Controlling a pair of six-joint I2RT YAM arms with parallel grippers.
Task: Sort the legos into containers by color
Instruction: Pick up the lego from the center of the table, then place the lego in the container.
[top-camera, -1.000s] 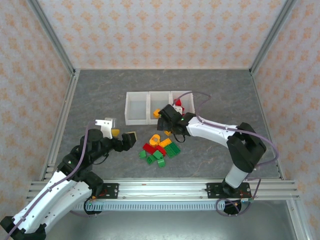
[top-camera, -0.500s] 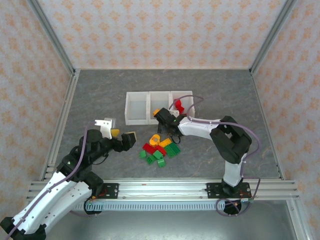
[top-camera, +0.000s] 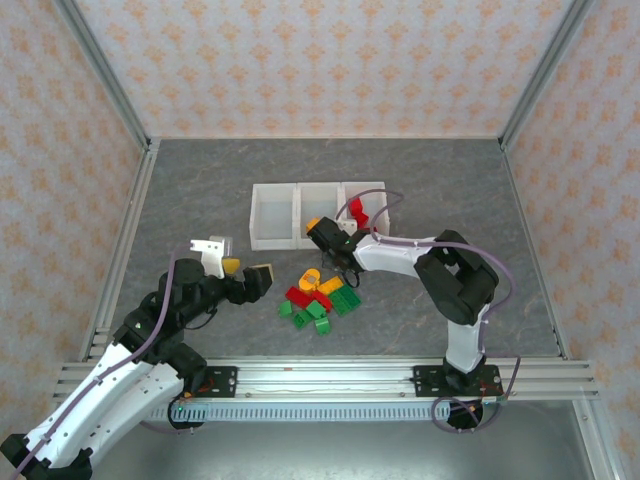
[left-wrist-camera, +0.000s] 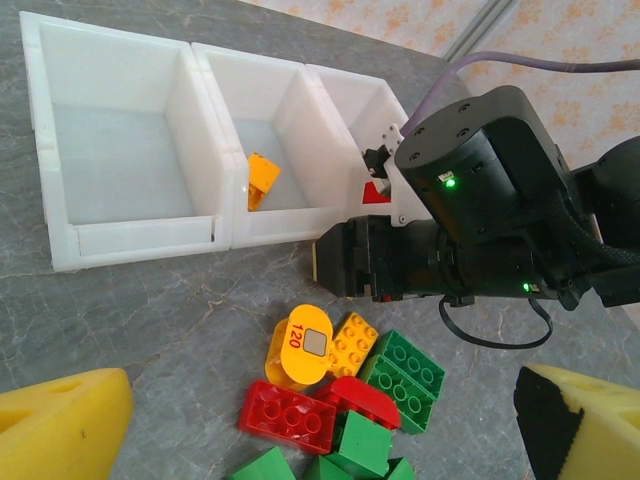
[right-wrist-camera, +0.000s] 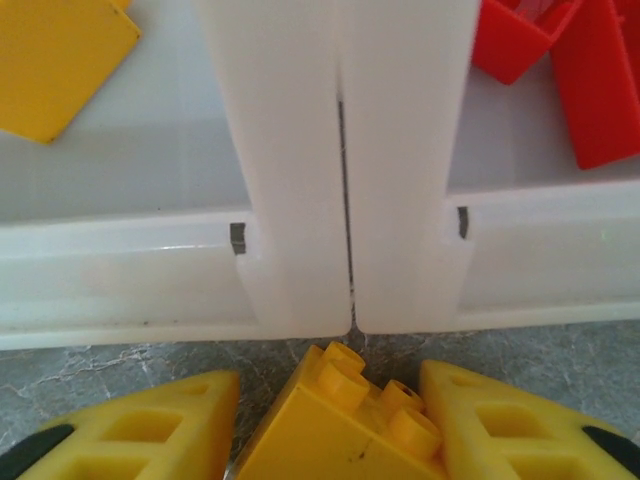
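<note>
Yellow brick (right-wrist-camera: 335, 425), on the table just before the containers' (right-wrist-camera: 300, 150) front wall: right gripper (right-wrist-camera: 328, 400) has dropped and pinched its fingers onto it, pick seemingly begun; left gripper (left-wrist-camera: 320, 420) gapes wide, empty.

Top external: fixed, high behind the arm bases (top-camera: 205, 385), looking down and forward over the whole table (top-camera: 200, 180); farthest view. Left wrist: low, oblique, mid range, facing across the lego pile (left-wrist-camera: 340, 390) toward the containers (left-wrist-camera: 130, 160) and the right arm (left-wrist-camera: 480, 180), with the left gripper (left-wrist-camera: 320, 425) tips in the bottom corners. Right wrist: nearly at table level, very close, square-on to the seam between the middle and right bins, the right gripper (right-wrist-camera: 330, 440) flanking a yellow brick (right-wrist-camera: 310, 430) at the bottom edge; all three views share the bin row.
</note>
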